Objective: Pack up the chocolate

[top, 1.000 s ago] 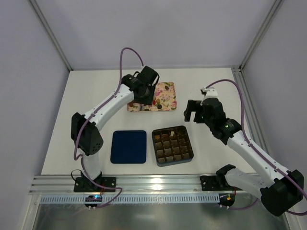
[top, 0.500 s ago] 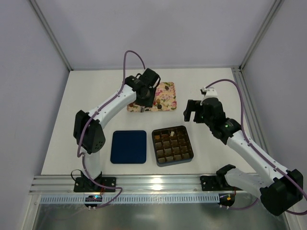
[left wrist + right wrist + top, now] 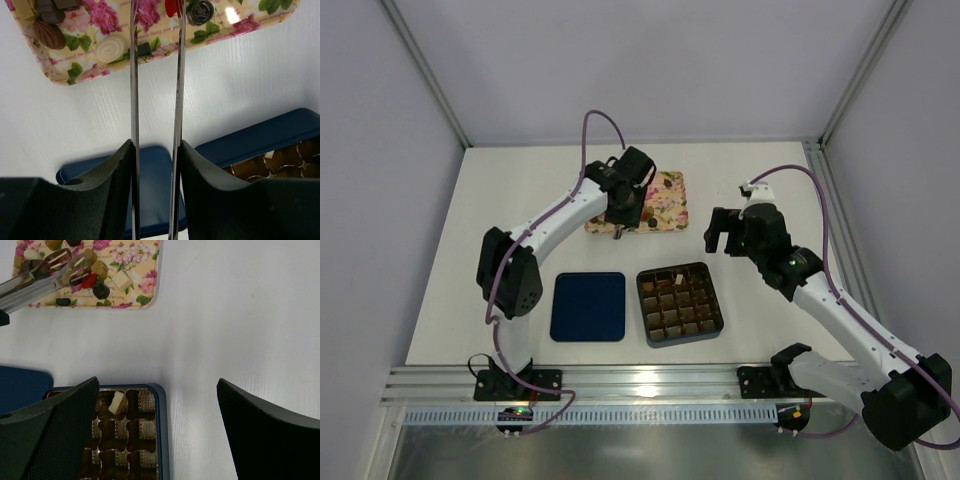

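The chocolate lies loose on the floral tray [image 3: 665,208]: a brown piece [image 3: 49,34], a round white piece [image 3: 111,49], a red piece [image 3: 89,281] and a dark round piece [image 3: 101,290]. My left gripper [image 3: 623,203] is shut on metal tongs [image 3: 134,90]. In the right wrist view the tongs' tips [image 3: 70,265] stand slightly apart over the tray, next to the red piece. The dark grid box [image 3: 680,303] holds a whitish piece [image 3: 117,402] in a top cell. My right gripper [image 3: 722,232] is open and empty above the table, right of the tray.
A navy lid [image 3: 588,306] lies flat left of the box. The box's blue rim [image 3: 163,430] sits below my right gripper's left finger. Metal frame posts rise at the back corners, and a rail runs along the near edge.
My left wrist has come down a little over the tray's left end, carrying the tongs. The right arm has not moved.
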Controlling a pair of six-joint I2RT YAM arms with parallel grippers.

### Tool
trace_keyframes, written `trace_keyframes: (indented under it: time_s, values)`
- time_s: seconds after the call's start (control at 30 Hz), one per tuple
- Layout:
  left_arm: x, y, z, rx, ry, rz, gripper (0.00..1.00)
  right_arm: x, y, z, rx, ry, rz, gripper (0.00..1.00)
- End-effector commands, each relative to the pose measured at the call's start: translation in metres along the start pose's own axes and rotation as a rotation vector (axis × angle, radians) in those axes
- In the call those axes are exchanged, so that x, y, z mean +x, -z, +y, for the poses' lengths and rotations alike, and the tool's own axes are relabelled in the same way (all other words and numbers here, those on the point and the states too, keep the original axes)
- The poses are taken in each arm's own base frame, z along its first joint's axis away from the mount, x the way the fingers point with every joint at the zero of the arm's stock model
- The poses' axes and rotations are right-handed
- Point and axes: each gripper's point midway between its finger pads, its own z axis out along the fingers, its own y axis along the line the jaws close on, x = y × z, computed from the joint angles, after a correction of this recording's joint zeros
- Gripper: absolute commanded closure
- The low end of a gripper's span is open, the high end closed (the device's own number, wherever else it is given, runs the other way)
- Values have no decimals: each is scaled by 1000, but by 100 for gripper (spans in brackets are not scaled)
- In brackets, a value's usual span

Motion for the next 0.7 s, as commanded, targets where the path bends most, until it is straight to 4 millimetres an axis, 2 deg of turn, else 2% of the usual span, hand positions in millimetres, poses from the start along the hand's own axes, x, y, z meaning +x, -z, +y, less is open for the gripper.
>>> trace_keyframes:
  time_s: [0.0, 0.67]
  values:
    - [-7, -3, -2, 20, -3, -23, 60, -7, -1, -1, -5, 4, -33, 0]
    - [-21, 23, 0, 38, 14, -103, 60, -8, 2, -1, -9, -3, -39, 0]
